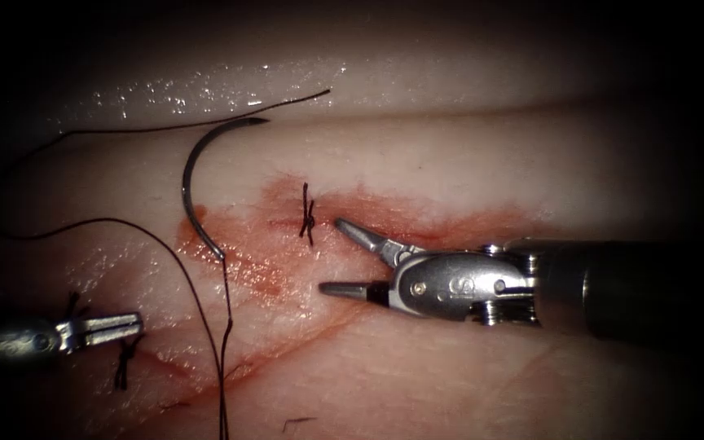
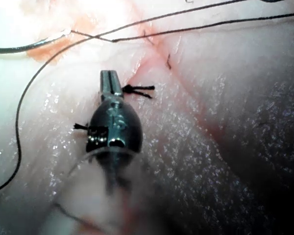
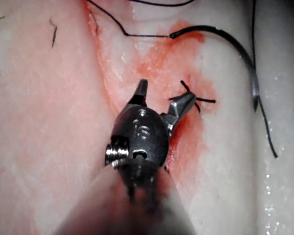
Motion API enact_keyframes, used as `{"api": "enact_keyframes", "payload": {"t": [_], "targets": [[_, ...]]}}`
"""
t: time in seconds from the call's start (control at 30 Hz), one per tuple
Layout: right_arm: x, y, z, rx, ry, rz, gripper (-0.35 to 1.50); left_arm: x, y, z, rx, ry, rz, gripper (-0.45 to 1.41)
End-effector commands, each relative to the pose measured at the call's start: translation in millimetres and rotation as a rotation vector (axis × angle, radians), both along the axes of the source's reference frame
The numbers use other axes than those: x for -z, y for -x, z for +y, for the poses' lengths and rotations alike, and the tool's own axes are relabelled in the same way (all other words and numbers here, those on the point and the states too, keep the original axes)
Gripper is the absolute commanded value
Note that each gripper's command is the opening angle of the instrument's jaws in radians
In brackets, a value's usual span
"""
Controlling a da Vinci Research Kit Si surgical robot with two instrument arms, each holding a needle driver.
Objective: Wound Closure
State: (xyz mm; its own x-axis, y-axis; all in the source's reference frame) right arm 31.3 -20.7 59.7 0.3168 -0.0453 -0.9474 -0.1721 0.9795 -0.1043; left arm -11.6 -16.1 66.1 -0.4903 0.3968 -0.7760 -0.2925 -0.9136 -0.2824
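Observation:
The curved needle (image 1: 187, 183) lies free on the tissue (image 1: 450, 155), left of a tied stitch (image 1: 307, 215) on the cut (image 1: 417, 222). Its point faces up and right, and neither tool holds it. Thread (image 1: 225, 342) runs from its rear end down the picture. My right tool (image 1: 329, 254) stands open just right of the stitch, holding nothing. In the right wrist view one jaw of the right tool (image 3: 166, 90) is next to the stitch (image 3: 198, 100), with the needle (image 3: 230, 35) beyond. My left tool (image 1: 136, 324) is low on the left, shut and holding nothing, beside a second stitch (image 1: 124, 368). The left wrist view shows the left tool (image 2: 109, 76) beside that stitch (image 2: 137, 89).
Red fluid (image 1: 254, 244) stains the tissue around the cut. A long loop of thread (image 1: 124, 224) lies across the left side, and a free end (image 1: 287, 102) lies above the needle. A short cut end of thread (image 1: 297, 422) lies near the lower edge.

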Motion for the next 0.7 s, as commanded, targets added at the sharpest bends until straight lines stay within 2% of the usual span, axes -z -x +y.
{"api": "enact_keyframes", "payload": {"t": [0.03, 0.17, 0.33, 0.43, 0.47, 0.57, 0.6, 0.63, 0.7], "targets": [[-0.5, -1.0, 0.0, 0.000, 0.002, 0.003, 1.35, -1.5, -0.3, -0.4, 0.023, 0.005, 0.021, -0.45], [-0.4, -1.0, -0.1, 0.000, 0.002, 0.003, 1.31, -3.3, -2.2, 0.6, 0.077, -0.001, 0.059, -0.45], [-0.5, -0.9, -0.1, -0.004, -0.009, 0.005, 1.28, -5.4, -2.9, 2.3, 0.135, 0.007, 0.091, -0.45], [-0.6, -0.9, -0.2, -0.005, -0.013, 0.007, 1.28, -6.6, -3.3, 2.2, 0.129, 0.009, 0.117, -0.45], [-0.6, -0.9, -0.3, -0.005, -0.012, 0.007, 1.28, -7.4, -3.6, 1.9, 0.111, 0.000, 0.155, -0.45], [-0.6, -0.9, -0.3, -0.009, -0.017, 0.010, 1.28, -7.8, -4.4, 1.6, 0.113, -0.026, 0.185, 0.09], [-0.6, -0.8, -0.3, -0.008, -0.017, 0.010, 1.28, -7.6, -4.9, 1.7, 0.113, -0.029, 0.185, 0.61], [-0.6, -0.7, -0.3, -0.005, -0.017, 0.009, 1.28, -7.5, -5.3, 1.7, 0.114, -0.031, 0.195, 0.76], [-0.6, -0.5, -0.3, -0.005, -0.023, 0.011, 1.28, -7.2, -5.9, 1.8, 0.118, -0.033, 0.216, 0.94]]}}
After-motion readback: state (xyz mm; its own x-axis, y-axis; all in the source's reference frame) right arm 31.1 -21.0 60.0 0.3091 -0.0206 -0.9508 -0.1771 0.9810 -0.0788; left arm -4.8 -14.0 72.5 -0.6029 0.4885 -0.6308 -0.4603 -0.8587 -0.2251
